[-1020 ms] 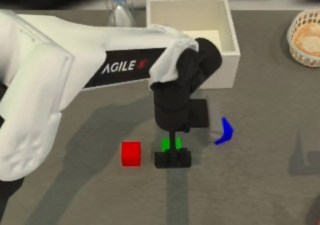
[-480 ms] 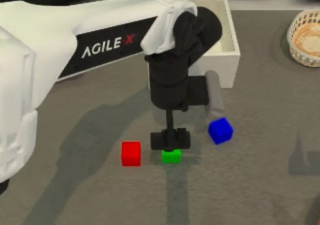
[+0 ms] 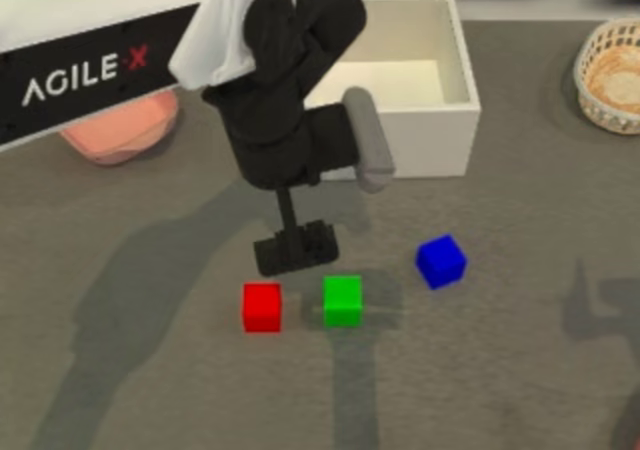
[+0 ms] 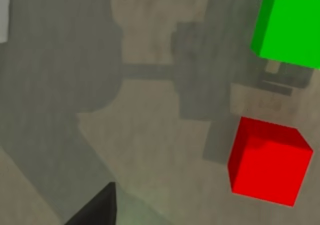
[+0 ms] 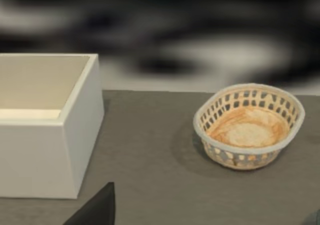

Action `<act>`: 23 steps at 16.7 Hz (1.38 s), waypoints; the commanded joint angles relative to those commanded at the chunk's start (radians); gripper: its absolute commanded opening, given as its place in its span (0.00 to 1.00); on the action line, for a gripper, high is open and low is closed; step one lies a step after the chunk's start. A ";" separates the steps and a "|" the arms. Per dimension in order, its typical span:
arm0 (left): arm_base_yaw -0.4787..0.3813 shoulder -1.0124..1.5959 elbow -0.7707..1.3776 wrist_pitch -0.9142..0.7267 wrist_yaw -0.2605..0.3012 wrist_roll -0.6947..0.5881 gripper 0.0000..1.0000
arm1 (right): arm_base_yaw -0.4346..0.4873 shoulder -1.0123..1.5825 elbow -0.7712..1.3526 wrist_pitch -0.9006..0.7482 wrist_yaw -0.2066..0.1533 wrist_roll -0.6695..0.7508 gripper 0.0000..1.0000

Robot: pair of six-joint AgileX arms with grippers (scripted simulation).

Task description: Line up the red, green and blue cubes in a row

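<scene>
Your left gripper point(image 3: 295, 249) has lifted off the green cube point(image 3: 342, 300) and pulled back left; whether it is released or clenched cannot be told. Green sits just beside the red cube point(image 3: 262, 306), the blue cube point(image 3: 441, 261) apart at right. The white box point(image 3: 455, 120) looks bare inside, as does the basket point(image 3: 610, 75). The arm reads "AGILE X"

Light over the table point(image 3: 520, 300) is even and soft, with no glare. The left arm point(image 3: 100, 60) throws a broad, soft-edged grey shadow slanting toward the top view's lower left (a narrower band runs straight down below the green cube point(image 3: 342, 300)). In the right wrist view the background behind the basket point(image 5: 249, 126) is heavily blurred.
</scene>
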State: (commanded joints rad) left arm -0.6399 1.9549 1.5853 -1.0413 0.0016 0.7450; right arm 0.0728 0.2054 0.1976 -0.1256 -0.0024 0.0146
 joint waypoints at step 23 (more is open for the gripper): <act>0.652 -1.922 -1.565 1.018 -0.003 -0.730 1.00 | 0.445 1.941 1.494 -0.975 0.005 0.092 1.00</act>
State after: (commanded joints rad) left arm 0.0125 0.0329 0.0208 -0.0232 -0.0017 0.0151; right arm 0.5178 2.1461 1.6911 -1.1005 0.0021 0.1070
